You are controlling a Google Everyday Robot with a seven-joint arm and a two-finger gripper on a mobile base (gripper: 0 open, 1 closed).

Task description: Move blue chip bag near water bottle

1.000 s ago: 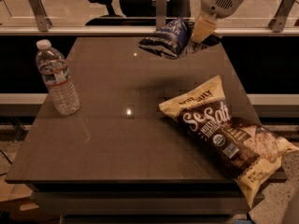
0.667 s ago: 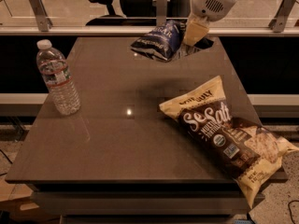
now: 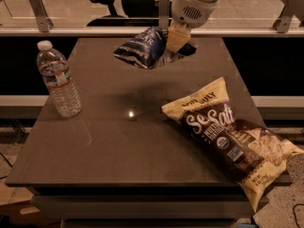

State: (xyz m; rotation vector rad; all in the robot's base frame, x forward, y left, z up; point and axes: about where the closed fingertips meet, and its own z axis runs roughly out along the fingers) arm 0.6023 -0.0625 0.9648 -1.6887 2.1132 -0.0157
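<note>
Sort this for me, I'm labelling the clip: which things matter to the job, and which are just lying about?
In the job: blue chip bag, held by the tool over the far end of the table; water bottle.
Lying about: big yellow chip bag.

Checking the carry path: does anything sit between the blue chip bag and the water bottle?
Nothing visible does. The gripper holds the blue chip bag over the far side of the table. The water bottle stands at the left edge, with only bare surface between them. The Sea Salt bag lies to the right, off that line.
</note>
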